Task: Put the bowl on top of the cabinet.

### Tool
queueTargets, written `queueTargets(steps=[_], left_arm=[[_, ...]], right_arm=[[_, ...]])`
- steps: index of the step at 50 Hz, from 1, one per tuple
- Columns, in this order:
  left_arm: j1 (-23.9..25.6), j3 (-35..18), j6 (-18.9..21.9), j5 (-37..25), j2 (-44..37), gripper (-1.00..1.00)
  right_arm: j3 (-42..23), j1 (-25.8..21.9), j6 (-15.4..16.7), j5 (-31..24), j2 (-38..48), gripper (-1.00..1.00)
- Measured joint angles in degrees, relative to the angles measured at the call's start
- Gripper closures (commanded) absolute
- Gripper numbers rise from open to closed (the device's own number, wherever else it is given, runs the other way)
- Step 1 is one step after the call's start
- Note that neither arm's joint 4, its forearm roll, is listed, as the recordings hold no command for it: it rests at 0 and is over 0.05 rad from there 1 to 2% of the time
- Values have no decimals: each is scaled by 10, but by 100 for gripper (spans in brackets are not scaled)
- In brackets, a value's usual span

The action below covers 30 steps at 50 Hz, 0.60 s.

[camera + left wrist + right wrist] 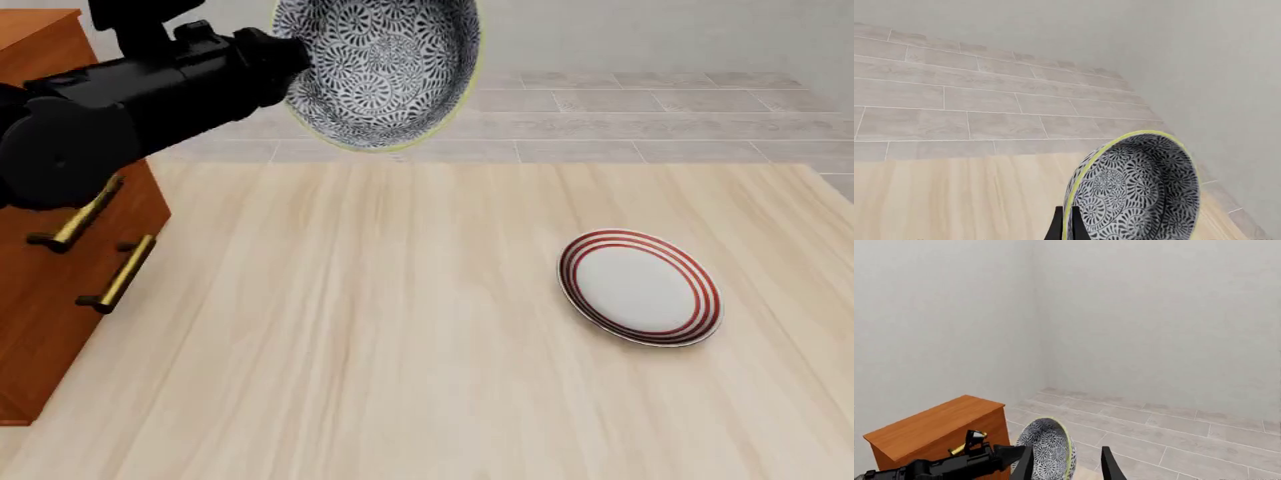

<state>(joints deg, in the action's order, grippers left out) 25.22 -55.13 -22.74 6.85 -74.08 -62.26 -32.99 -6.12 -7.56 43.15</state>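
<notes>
The bowl [387,60], dark floral inside with a pale rim, hangs tilted on edge high above the table's far side, its inside facing the front camera. My left gripper [296,60] is shut on its rim; the left wrist view shows the bowl [1141,195] with that rim pinched between the dark fingers [1054,230]. The reddish-brown cabinet [54,230] with brass handles stands at the left edge, left of and below the bowl. In the right wrist view, my right gripper [1067,467] is open and holds nothing, with the bowl [1047,447] and cabinet [934,427] beyond it.
A flat white plate with red rings [638,287] lies on the wooden table [400,350] at the right. My left arm [120,110] reaches over the cabinet's front corner. Grey tiled floor and pale walls lie behind the table.
</notes>
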Motion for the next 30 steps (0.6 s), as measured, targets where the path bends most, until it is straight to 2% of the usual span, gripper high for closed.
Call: queueTargets(steps=[8, 18, 30], left_arm=[[-13, -21, -4, -36, 2, 100], [-68, -50, -3, -108, 4, 100], [-121, -74, -25, -184, -5, 100]], right_arm=[[-5, 0, -5, -3, 0, -100], [-11, 2, -12, -8, -3, -100], [-19, 4, -19, -14, -6, -100]])
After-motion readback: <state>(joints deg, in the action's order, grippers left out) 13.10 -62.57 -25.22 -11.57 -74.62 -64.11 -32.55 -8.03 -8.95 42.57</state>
